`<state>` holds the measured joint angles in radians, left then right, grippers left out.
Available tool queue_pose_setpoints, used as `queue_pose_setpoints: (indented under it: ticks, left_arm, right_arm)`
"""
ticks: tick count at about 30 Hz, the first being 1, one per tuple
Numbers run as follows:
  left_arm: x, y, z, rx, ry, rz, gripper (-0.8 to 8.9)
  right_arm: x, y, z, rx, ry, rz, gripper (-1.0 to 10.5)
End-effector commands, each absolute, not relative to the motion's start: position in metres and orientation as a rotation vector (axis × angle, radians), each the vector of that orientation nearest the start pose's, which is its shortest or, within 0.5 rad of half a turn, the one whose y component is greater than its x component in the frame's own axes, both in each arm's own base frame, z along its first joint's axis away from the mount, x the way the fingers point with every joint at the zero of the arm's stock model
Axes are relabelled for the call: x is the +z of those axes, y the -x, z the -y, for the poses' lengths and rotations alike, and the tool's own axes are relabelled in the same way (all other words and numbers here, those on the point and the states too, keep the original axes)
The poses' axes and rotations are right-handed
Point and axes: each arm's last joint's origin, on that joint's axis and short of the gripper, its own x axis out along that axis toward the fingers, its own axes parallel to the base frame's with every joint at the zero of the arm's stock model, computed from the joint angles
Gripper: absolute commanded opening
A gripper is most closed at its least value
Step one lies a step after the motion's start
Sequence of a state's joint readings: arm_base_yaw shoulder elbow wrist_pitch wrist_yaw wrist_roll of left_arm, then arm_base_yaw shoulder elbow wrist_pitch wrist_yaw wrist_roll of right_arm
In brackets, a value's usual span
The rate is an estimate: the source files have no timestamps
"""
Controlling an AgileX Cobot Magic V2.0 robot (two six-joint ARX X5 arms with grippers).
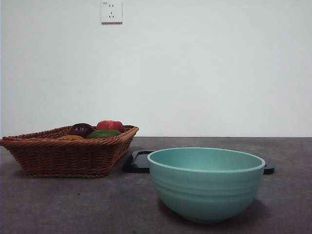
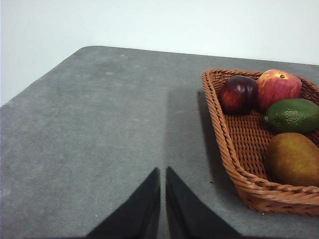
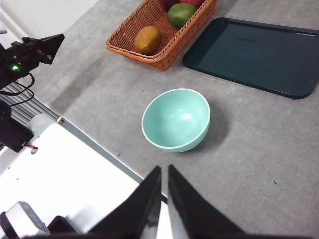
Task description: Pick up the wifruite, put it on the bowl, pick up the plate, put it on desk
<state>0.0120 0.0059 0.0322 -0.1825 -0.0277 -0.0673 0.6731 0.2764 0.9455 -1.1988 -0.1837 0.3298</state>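
The basket (image 1: 68, 151) rim hides most of the wifruite (image 2: 293, 158); the bowl (image 1: 205, 183) masks the dark tray (image 3: 259, 54) behind it. Open desk (image 1: 73, 209) lies beside the bowl. Left gripper (image 2: 163, 174) and right gripper (image 3: 164, 172) hang closed, empty.

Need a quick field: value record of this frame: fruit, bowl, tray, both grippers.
orange-yellow fruit: in wicker basket, untouched
other fruit: purple, red and green, same basket
bowl: upright on desk, nothing inside
dark tray: flat on desk beyond bowl
left gripper: shut, above desk beside basket
right gripper: shut, high above bowl
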Motion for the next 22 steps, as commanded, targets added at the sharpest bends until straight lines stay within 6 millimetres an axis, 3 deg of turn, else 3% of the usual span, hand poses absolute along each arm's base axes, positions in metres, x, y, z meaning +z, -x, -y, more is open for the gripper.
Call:
queue_pose_setpoints:
  ticks: [1,18,22]
  left_arm:
    - [0.149,-0.096,-0.002,0.047,0.051,-0.180,0.18]
    - [0.149,-0.096,-0.002,0.047,0.051,-0.180,0.18]
    - [0.149,-0.096,-0.002,0.047,0.051,-0.180,0.18]
  right_arm:
    - [0.330,0.001,-0.006,0.752,-0.166,-0.638,0.2]
    - [0.329,0.001,-0.006,0.704,-0.183,-0.631,0.2]
    - [0.327,-0.010,-0.010,0.577,-0.100,-0.469,0.2]
